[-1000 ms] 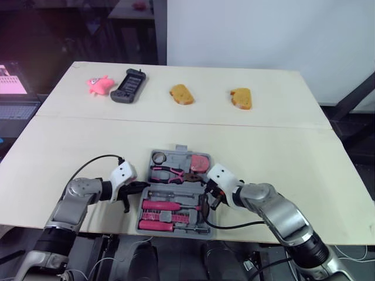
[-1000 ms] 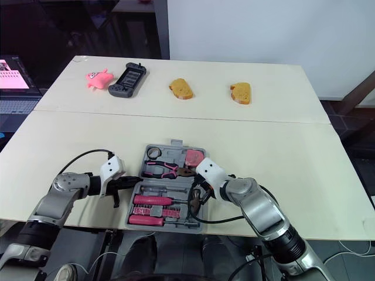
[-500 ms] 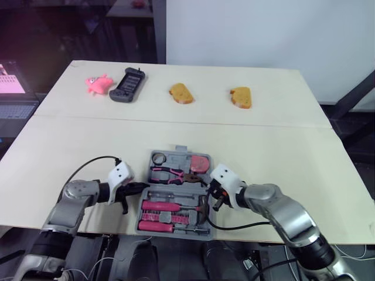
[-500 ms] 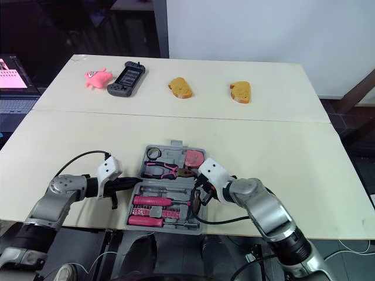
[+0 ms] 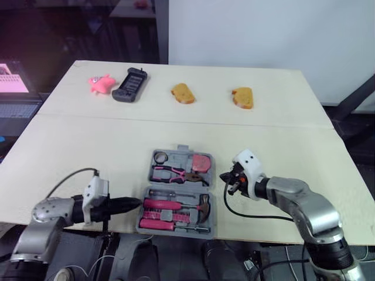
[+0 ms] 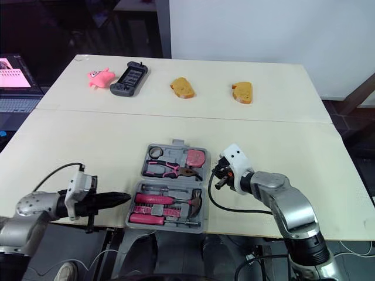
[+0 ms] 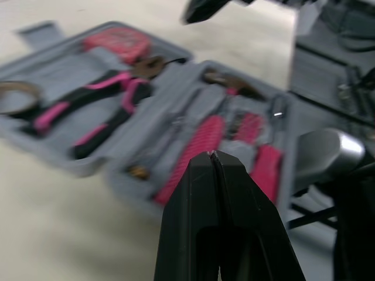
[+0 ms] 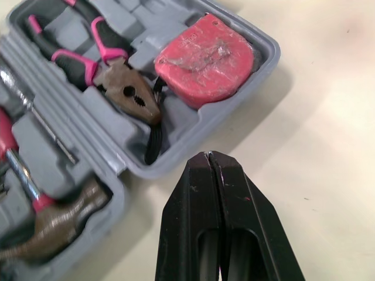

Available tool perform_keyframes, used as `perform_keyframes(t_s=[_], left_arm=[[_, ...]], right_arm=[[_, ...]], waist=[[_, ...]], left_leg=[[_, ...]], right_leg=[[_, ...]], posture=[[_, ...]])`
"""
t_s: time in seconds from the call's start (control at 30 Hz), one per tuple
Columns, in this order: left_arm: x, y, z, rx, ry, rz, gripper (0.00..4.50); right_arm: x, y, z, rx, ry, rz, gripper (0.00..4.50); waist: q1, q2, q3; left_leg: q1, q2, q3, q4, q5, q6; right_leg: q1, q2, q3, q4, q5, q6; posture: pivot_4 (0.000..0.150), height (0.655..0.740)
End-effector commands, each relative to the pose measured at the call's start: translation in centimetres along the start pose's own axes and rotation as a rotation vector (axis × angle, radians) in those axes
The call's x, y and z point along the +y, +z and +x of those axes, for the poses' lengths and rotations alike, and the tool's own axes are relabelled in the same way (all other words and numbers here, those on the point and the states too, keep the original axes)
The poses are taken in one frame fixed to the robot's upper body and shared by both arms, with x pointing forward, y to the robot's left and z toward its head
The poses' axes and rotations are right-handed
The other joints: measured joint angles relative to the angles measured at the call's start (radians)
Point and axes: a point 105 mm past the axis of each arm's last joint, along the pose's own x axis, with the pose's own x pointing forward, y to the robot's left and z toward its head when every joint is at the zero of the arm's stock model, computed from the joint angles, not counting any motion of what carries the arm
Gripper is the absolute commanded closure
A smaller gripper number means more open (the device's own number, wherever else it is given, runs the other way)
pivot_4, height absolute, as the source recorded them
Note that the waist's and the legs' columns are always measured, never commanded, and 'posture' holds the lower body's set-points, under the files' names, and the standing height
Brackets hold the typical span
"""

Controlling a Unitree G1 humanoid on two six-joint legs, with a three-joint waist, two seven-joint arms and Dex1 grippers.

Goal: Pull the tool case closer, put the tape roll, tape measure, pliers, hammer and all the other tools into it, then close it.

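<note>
The left gripper [image 5: 136, 202] has its two black fingers pressed together on nothing, tips just beside the near-left edge of the open grey plastic tool case [image 5: 183, 148]; the right gripper [image 5: 224, 176], likewise pinched flat and empty, hovers just off the case's right side. The case lies near the table's front edge, its moulded slots holding the red tape measure [image 5: 201, 163], pink-handled pliers [image 5: 169, 172], pink-shafted hammer [image 5: 176, 204] and small tape roll [image 5: 160, 157]; packing looks done, so the flanking grippers seem placed for folding it shut.
</note>
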Motion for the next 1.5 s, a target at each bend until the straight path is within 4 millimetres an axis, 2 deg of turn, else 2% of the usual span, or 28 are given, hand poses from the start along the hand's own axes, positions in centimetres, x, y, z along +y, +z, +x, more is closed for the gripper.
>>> perform_keyframes(t_s=[0.03,0.27,0.43,0.47,0.5,0.73,0.77,1.0,1.2,1.4,1.5], left_arm=[[0.1,-0.3,0.6,0.004,-0.014,0.025,4.46],[-0.3,-2.8,1.0,0.092,-0.031,0.010,4.46],[-0.7,-5.6,1.3,0.192,-0.038,0.014,4.46],[-0.8,-5.9,1.3,0.201,-0.036,0.013,4.50],[-0.8,-6.1,1.2,0.204,-0.038,0.013,4.50],[-0.8,-6.3,1.3,0.223,-0.056,0.046,4.50],[-0.7,-6.3,1.3,0.227,-0.058,0.048,4.50],[-0.5,-6.0,1.3,0.230,-0.067,0.069,4.50],[0.0,-5.6,1.3,0.233,-0.068,0.089,4.50],[0.1,-5.4,1.3,0.235,-0.071,0.097,4.50],[0.2,-5.3,1.4,0.235,-0.073,0.099,4.50]], right_arm=[[-0.1,0.7,-0.1,-0.014,-0.002,0.032,4.50],[0.0,0.8,0.1,0.022,0.008,0.100,4.50],[-0.1,1.4,0.4,0.023,0.025,0.177,4.50],[-0.4,1.5,0.5,0.021,0.017,0.190,3.94],[-0.4,1.6,0.5,0.016,0.022,0.202,3.73],[-2.0,2.4,2.0,0.038,0.068,0.473,0.28],[-2.1,2.7,2.3,0.034,0.081,0.495,0.06],[-2.7,3.3,5.1,0.066,0.143,0.637,0.06],[-1.5,4.8,6.6,0.027,0.320,0.884,0.06],[-1.7,5.8,6.4,-0.040,0.405,1.001,0.06],[-1.6,6.4,5.7,-0.086,0.453,0.994,0.06]], waist=[[-0.001,0.000,0.000],[-0.007,0.000,0.000],[-0.005,0.001,-0.001],[-0.005,0.002,-0.001],[-0.006,0.002,-0.001],[-0.010,0.008,-0.004],[-0.009,0.009,-0.004],[-0.010,0.013,-0.005],[-0.015,0.014,-0.005],[-0.023,0.015,-0.004],[-0.032,0.016,-0.004]], left_leg=[[0.000,0.000,0.000,0.001,0.000,0.000],[0.000,0.000,0.000,-0.003,0.000,0.000],[0.000,0.000,0.000,-0.003,0.000,0.000],[0.000,0.000,0.000,-0.003,0.000,0.000],[0.001,0.000,0.000,-0.002,0.000,0.000],[0.002,0.000,0.000,-0.002,0.000,0.000],[0.002,0.000,0.000,-0.002,0.000,0.000],[0.002,0.000,0.000,-0.003,0.000,0.000],[0.003,0.000,0.000,-0.003,0.000,0.000],[0.003,0.000,0.000,-0.004,0.000,0.000],[0.002,0.000,0.000,-0.005,0.000,0.000]], right_leg=[[0.000,0.000,0.000,0.000,0.000,0.000],[-0.002,0.000,0.000,0.000,0.001,0.001],[-0.001,0.000,0.000,0.000,0.001,0.003],[-0.001,0.000,0.000,0.000,0.001,0.002],[-0.001,0.000,0.000,0.000,0.000,0.000],[0.000,0.000,0.000,0.000,0.001,0.001],[0.000,0.000,0.000,0.001,0.002,0.002],[0.000,0.001,0.000,0.001,0.002,0.003],[0.000,0.001,0.000,0.002,0.002,0.003],[0.000,0.001,0.000,0.002,0.002,0.004],[0.000,0.001,0.000,0.002,0.002,0.004]], posture=[[0.150,0.7395],[0.150,0.7395],[0.150,0.7395],[0.150,0.7395],[0.150,0.7395],[0.150,0.7395],[0.150,0.7395],[0.150,0.7395],[0.150,0.7395],[0.150,0.7395],[0.150,0.7395]])
